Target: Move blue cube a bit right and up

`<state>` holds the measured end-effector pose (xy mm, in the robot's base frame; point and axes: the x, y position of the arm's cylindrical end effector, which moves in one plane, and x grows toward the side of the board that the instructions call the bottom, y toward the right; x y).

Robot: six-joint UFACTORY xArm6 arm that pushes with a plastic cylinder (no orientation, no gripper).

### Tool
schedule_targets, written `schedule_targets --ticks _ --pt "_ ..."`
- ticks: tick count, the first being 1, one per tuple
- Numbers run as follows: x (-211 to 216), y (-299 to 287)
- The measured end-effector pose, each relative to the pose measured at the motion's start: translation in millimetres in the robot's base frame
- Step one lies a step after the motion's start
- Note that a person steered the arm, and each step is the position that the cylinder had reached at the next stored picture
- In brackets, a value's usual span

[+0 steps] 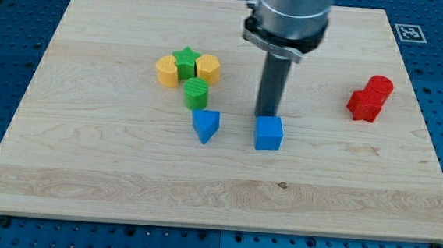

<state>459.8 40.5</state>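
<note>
Looking down at the wooden tabletop (85, 169) from the one camera, we find the blue cube (268, 133) a little to the view's right of the board's middle. Our dark rod (272, 84) comes down from the view's top, and its lower end, my tip (267, 115), sits right at the cube's top edge; it looks to be touching the cube's far side, though the cube hides the very end, so we cannot be sure. As an end effector it is just this bare rod, with nothing that opens, closes or holds.

Near the cube on the view's left lies a blue triangle (205, 125), apart from it. Just above the triangle stands a green cylinder (196, 93). Above that is a tight cluster: a green star (186, 60) with a yellow block (167, 69) on its left and another yellow block (208, 67) on its right, both touching or nearly so. Well apart, toward the view's right edge, two red blocks (369, 98) sit pressed together.
</note>
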Motion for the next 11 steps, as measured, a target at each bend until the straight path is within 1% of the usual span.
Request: schedule_targets --ticks 1,2,3,5,6,7,8,9,10,11 --pt "1 -29" --pt "31 -31" --pt "51 -26" --pt "69 1" --pt "69 29" --pt "69 42" --pt "76 23" --pt "77 -11" --pt "63 -21" --pt "53 -16"
